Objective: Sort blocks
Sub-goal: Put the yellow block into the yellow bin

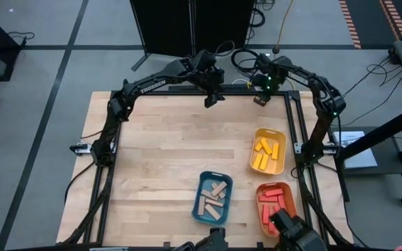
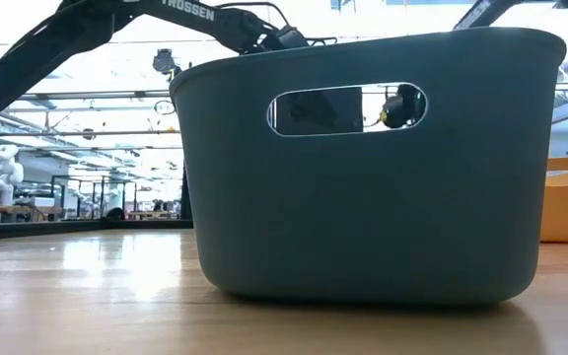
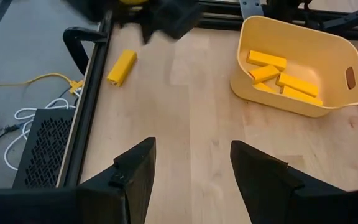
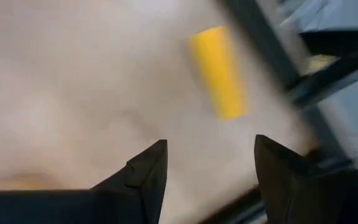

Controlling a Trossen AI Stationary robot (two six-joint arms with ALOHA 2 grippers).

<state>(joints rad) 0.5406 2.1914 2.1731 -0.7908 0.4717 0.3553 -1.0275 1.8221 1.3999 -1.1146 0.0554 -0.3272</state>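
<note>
Near the counter's far right corner, one yellow block [image 3: 122, 66] lies loose while both hands hover above the far edge.

That stray block [image 4: 217, 71] lies flat on the bare wood just inside the dark frame rail [image 3: 91, 106], well apart from the yellow tray [image 1: 268, 150], which holds several more yellow blocks [image 1: 265, 151]. Toward the near edge from the yellow tray, the orange tray [image 1: 276, 206] carries red blocks [image 1: 269, 202], and beside that the blue tray [image 1: 212, 198] carries tan blocks [image 1: 212, 199]. Above the stray block hangs the right hand [image 4: 210, 165], fingers spread and pinching nothing. Farther from the yellow tray, near the middle of the counter's [image 1: 159, 153] far edge, the left hand [image 3: 193, 163] is also spread and empty.
</note>
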